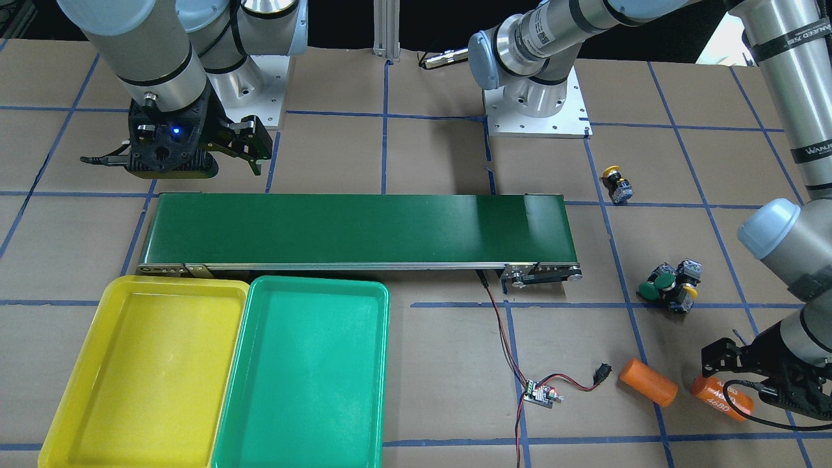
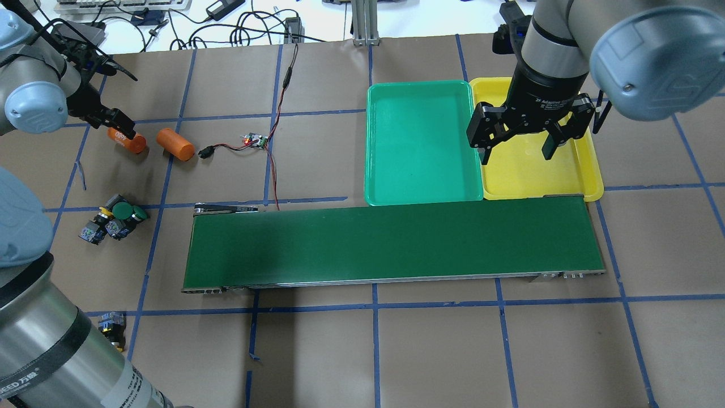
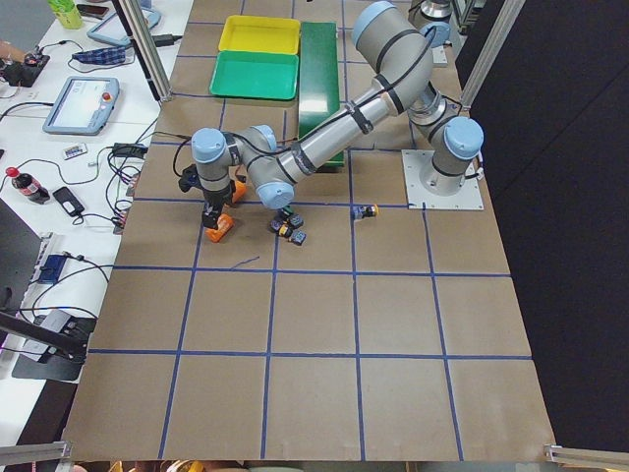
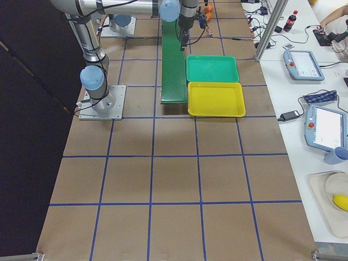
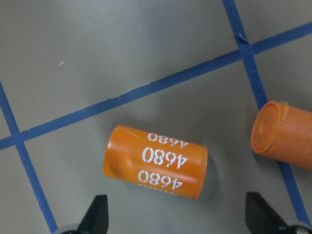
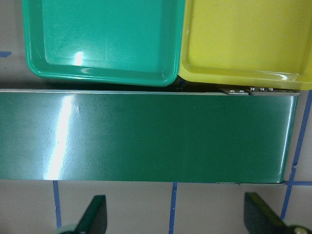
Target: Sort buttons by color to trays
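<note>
We saw the left gripper [image 5: 178, 217] open and empty over the orange cylinder [image 5: 156, 161], the right gripper [image 2: 518, 148] open and empty near the conveyor belt [image 1: 357, 227], and the buttons [image 1: 669, 286] on the bench [image 1: 422, 149].

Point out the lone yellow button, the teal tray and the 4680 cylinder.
lone yellow button [image 1: 610, 171]: front-facing view, its yellow cap.
teal tray [image 1: 305, 377]: front-facing view, its bare floor.
4680 cylinder [image 5: 161, 158]: left wrist view, its printed side.

Silver-grey tube arms [image 1: 146, 45] with pale-blue joint caps [image 1: 767, 224], black cables [image 1: 104, 160] and bolted steel base plates [image 1: 559, 127] carry a black left claw [image 5: 176, 214] and right claw [image 2: 518, 148], with a blue light [image 1: 174, 130] behind the right claw.
</note>
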`<state>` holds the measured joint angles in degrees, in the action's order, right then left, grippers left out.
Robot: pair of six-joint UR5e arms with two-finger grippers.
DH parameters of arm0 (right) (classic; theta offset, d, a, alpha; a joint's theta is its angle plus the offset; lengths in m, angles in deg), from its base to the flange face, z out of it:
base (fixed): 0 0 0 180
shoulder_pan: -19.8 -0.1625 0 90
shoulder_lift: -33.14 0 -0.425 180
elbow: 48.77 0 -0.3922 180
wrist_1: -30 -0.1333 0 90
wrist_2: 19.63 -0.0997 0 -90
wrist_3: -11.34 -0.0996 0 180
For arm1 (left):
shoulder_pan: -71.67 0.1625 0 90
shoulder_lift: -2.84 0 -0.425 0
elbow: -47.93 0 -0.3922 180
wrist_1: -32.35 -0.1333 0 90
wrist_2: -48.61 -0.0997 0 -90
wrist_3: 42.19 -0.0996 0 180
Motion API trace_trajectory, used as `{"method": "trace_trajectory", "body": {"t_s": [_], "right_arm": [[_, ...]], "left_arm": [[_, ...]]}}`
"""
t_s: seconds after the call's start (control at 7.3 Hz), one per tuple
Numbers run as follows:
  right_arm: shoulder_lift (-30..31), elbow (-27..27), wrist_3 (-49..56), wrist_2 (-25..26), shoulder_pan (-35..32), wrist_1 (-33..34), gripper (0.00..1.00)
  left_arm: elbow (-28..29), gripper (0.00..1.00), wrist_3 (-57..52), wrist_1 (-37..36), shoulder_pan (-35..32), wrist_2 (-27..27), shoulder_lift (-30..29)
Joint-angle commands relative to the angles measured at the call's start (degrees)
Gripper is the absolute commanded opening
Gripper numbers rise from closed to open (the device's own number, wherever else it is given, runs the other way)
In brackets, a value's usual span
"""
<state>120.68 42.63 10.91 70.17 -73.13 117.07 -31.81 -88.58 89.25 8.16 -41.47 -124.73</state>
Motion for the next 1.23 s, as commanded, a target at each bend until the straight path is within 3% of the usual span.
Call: {"method": "trace_trajectory", "body": {"t_s": [0.0, 1.1], "right_arm": [[0.00, 0.00, 0.00, -0.06, 0.03, -0.05, 1.00], [-1.50, 0.00, -0.09, -0.15, 0.03, 0.38, 1.00]], "left_arm": [[0.29, 1.00, -1.41, -2.65, 0.40, -0.10, -1.36], [1.60, 0.99, -1.33, -3.11, 0.40, -0.10, -3.47]]}}
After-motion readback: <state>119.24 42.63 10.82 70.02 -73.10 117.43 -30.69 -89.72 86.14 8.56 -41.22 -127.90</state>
